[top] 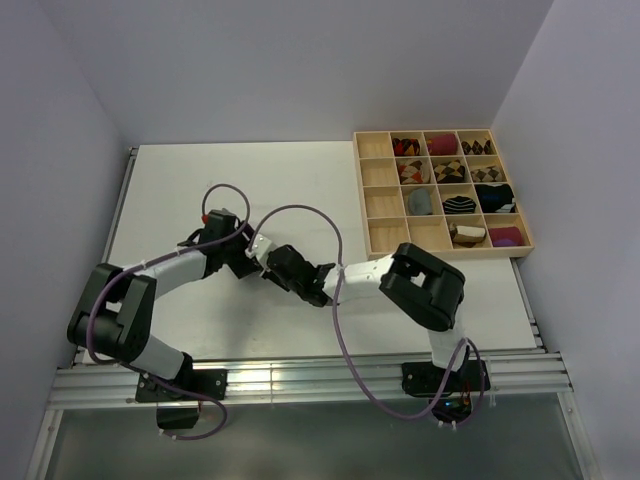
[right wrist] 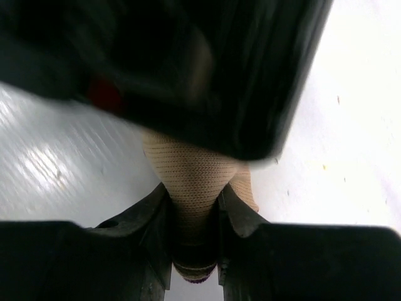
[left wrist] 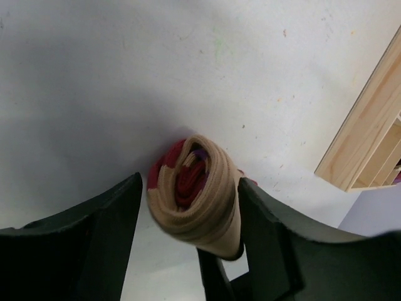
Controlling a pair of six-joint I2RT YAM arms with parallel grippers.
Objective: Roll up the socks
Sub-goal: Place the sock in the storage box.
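The two arms meet over the white table (top: 250, 180), left of centre in the overhead view. The beige sock (left wrist: 195, 199) lies there wound into a tight roll, dark red showing in its spiral, at the lower middle of the left wrist view. The left gripper (left wrist: 189, 183) straddles it, released: the finger on the left (left wrist: 94, 238) stands clear of the roll, while the one on the right sits just beside it. The right gripper (right wrist: 194, 194) is clenched on the beige knit, pinching it from both sides. A wooden tray (top: 445, 254) of sock bundles (top: 460, 204) sits at the upper right, well apart.
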